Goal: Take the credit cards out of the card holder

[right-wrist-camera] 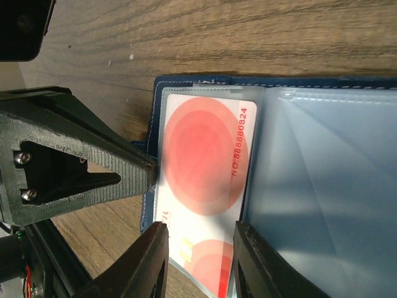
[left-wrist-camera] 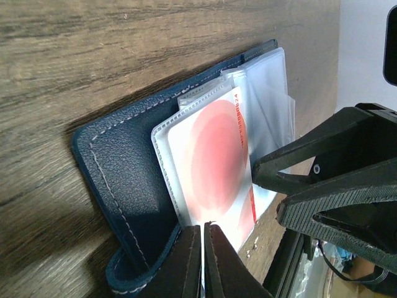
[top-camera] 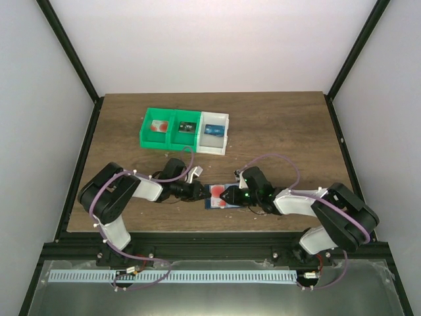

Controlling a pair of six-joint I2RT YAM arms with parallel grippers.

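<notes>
The card holder (right-wrist-camera: pixel 310 174) runs off the right wrist view's right edge.

The holder (left-wrist-camera: pixel 124 180) lies open on the table (left-wrist-camera: pixel 93 49), a red-spotted card (left-wrist-camera: pixel 217 167) in its sleeve, left gripper (left-wrist-camera: pixel 203 248) pinched together at the card's edge

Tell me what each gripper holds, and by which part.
The left gripper pinches the card holder by its end edge; the right gripper grips nothing.
</notes>
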